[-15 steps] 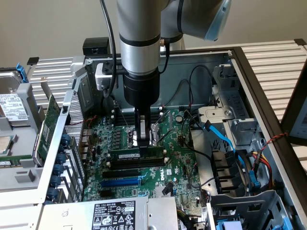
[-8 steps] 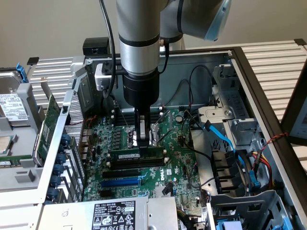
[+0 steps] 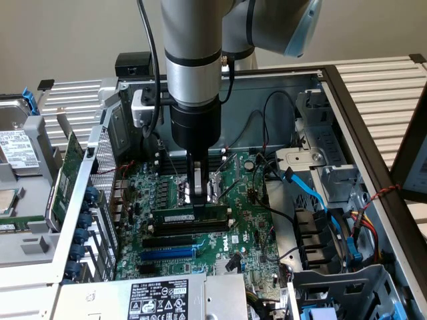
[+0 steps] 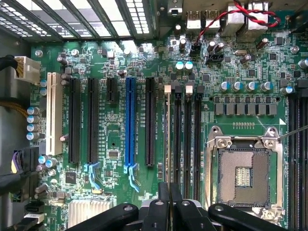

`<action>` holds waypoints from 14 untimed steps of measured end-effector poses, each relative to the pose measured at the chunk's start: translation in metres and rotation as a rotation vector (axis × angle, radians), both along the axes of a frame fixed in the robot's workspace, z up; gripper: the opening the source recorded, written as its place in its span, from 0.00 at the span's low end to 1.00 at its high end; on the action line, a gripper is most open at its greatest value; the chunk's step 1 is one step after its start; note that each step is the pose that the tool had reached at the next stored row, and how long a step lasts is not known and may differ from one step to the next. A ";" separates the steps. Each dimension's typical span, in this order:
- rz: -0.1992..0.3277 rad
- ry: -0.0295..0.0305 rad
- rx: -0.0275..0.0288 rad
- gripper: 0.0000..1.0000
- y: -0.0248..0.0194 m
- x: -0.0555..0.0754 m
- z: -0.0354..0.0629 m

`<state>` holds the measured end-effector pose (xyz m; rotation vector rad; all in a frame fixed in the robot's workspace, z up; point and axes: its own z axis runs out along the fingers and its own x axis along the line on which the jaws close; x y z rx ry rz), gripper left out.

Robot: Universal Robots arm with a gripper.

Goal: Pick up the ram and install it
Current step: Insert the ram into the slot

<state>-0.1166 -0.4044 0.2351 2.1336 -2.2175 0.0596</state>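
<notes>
Green ram on motherboard, metal case.

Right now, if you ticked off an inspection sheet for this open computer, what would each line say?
Surface: green motherboard lying flat inside an open case.
Job's things: ram standing on edge in a black slot, near the bare processor socket.
Clutter: nothing seen.
Hand: hand shut on the ram's top edge, arm upright above it.
Cables: blue cable beside the board; red-and-black twisted wires at the board's edge.
Surroundings: slatted table under the case; drive at the exterior view's left.
</notes>
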 end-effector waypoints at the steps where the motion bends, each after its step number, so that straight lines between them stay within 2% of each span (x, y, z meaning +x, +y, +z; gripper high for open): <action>1: -0.001 -0.0002 0.0002 0.13 0.0000 0.000 -0.0003; 7: -0.004 -0.0011 0.0001 0.13 0.0013 0.000 -0.0016; 14: -0.004 -0.0011 0.0000 0.13 0.0004 0.000 -0.0019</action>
